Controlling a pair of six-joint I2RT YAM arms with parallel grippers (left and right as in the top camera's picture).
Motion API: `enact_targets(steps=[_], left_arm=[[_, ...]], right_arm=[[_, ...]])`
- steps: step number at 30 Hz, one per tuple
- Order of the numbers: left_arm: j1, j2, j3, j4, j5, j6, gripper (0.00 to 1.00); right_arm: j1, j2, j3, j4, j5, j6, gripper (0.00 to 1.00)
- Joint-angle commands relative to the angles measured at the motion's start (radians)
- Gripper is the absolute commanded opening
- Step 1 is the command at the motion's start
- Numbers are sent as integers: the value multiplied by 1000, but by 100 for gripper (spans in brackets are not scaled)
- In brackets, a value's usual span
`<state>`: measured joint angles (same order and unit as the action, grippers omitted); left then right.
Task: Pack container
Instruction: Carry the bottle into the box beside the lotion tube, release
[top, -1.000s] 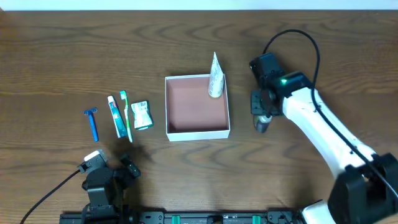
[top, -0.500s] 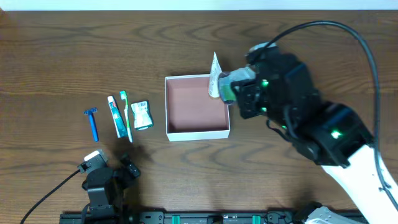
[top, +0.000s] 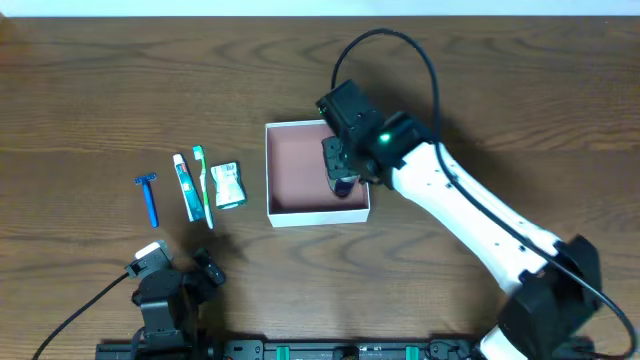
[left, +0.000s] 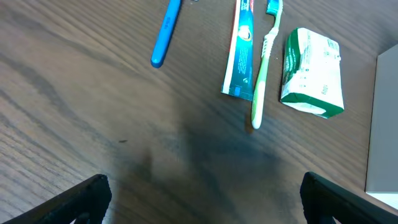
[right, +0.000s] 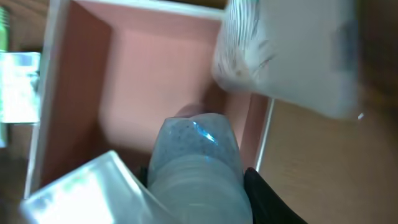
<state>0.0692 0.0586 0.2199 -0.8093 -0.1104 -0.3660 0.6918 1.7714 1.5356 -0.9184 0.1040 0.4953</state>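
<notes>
The container (top: 300, 165) is a shallow square box with white walls and a pink floor, at the table's middle. My right gripper (top: 342, 180) is shut on a pale translucent bottle (right: 199, 165) and holds it over the container's right side, just inside the wall. In the right wrist view the pink floor (right: 146, 74) lies below the bottle, and a white tube (right: 292, 50) leans at the container's far right corner. My left gripper (top: 172, 280) is open and empty near the front edge, left of the container.
Left of the container lie a blue razor (top: 148, 198), a toothpaste tube (top: 183, 187), a green toothbrush (top: 203, 185) and a green-and-white packet (top: 228, 185). They show in the left wrist view too, with the packet (left: 313, 73) nearest the container wall (left: 382, 124).
My right arm has swung left from the table beside the container to above its right side, carrying the bottle. The left arm has not moved.
</notes>
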Motion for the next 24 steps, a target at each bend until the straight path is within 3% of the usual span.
enact_targets(steps=[1,7,11,13,16,21,24], left_arm=[[-3,-7,-24,-34,2,13,98],[-3,-7,-24,-34,2,13,98],[-3,-7,-24,-34,2,13,98],[-3,-7,-24,-34,2,13,98],[-3,-7,-24,-34,2,13,98],[-3,-7,-24,-34,2,13,98],[-3,-7,-24,-34,2,13,98]], right_arm=[[9,9,13,9,12,87,23],[9,66,13,0,57,136,23],[9,94,12,-14,77,140,31],[9,96,12,-13,89,140,39],[9,91,13,-12,102,139,60],[11,50,14,-12,102,86,74],[11,-2,14,-13,102,63,76]])
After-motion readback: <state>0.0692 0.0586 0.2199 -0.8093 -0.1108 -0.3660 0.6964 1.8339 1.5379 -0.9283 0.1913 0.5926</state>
